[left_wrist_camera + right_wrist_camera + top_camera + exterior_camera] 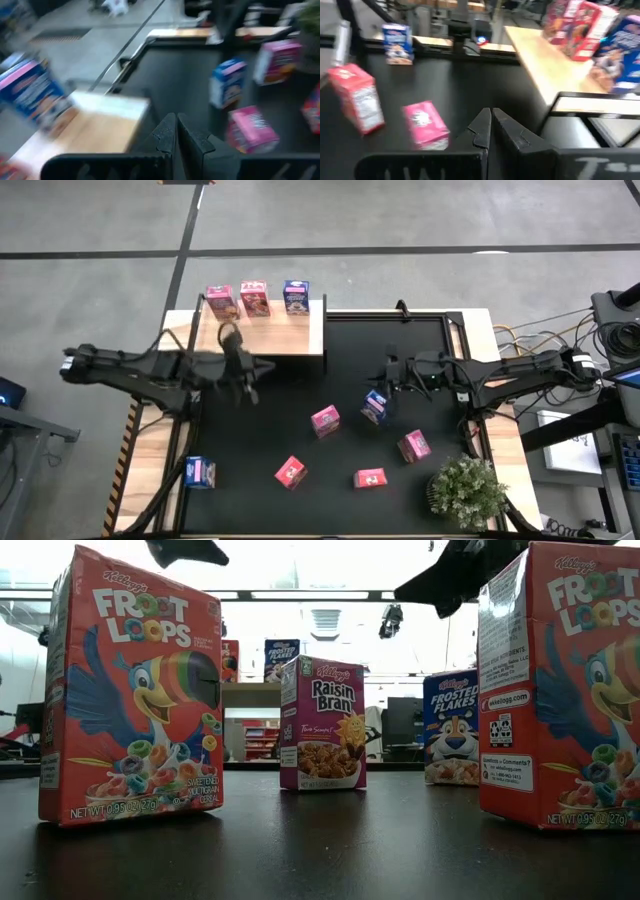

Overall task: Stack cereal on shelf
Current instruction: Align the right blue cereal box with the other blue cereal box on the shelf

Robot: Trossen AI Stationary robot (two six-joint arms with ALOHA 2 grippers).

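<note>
The shelf (270, 335) is a pale wooden board at the table's far left. Three cereal boxes stand upright along its far edge: two pink (220, 301) (254, 298) and one blue (296, 296). Several more lie or stand on the black mat, among them a blue one (375, 406) and pink ones (325, 420) (414, 445) (290, 471) (370, 478). Another blue box (200, 472) lies at the near left. My left gripper (266, 370) hangs shut and empty just near of the shelf's front edge. My right gripper (388, 372) hangs shut and empty above the mat, beyond the blue box.
A potted plant (465, 490) stands at the table's near right corner. A black frame (400, 315) borders the mat's far side. Cables (520, 335) lie off the right edge. Bare mat shows between the shelf and my right gripper.
</note>
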